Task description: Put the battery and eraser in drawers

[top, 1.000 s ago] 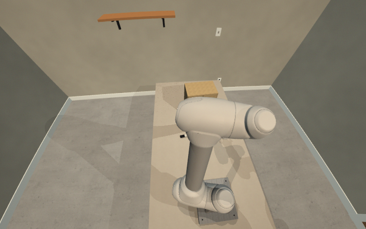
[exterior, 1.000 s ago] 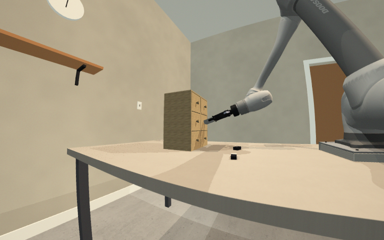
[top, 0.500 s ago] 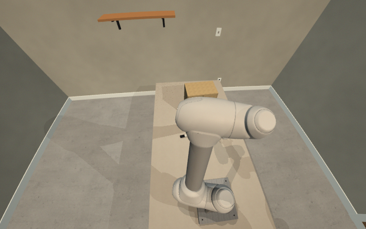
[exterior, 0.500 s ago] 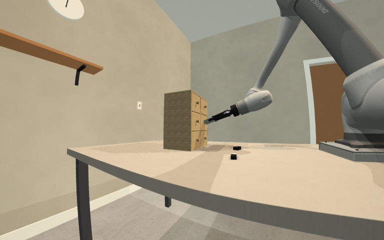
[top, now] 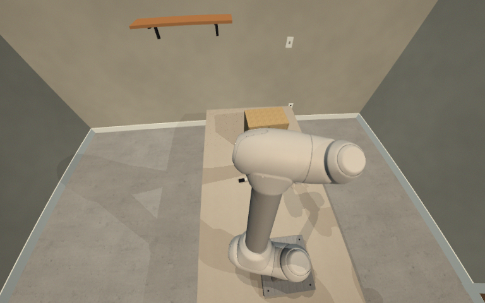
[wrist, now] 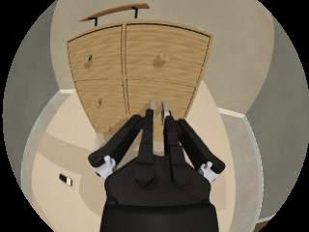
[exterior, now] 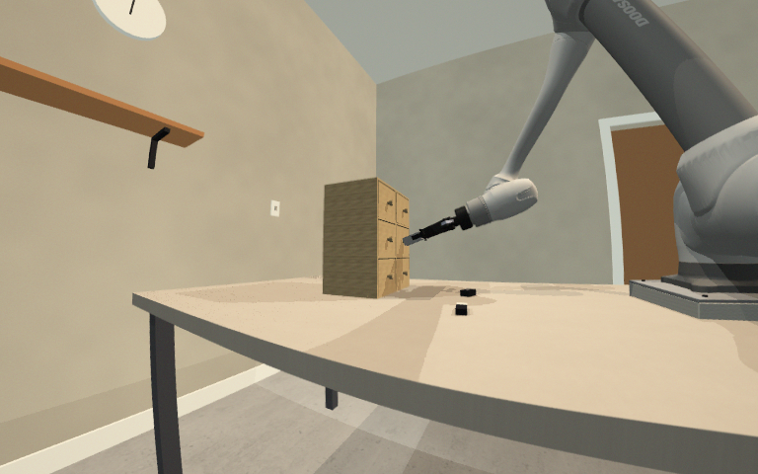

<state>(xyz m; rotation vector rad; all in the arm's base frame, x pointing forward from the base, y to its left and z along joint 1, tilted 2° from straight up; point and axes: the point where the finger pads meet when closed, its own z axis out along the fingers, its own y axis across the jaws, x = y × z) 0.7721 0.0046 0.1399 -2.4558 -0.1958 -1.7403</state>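
Claw [exterior: 412,239] [wrist: 158,105] positioned at middle-row right drawer [exterior: 400,250] [wrist: 139,94]; fingertips nearly together, grasp cannot be told. Top-row right drawer [exterior: 401,202] [wrist: 142,48] seated above claw.

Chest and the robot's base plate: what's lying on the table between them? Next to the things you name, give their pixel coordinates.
The exterior view shows a small black block [exterior: 467,292] and a black-and-white block [top: 242,180] [exterior: 461,310] [wrist: 66,179], maybe the eraser.
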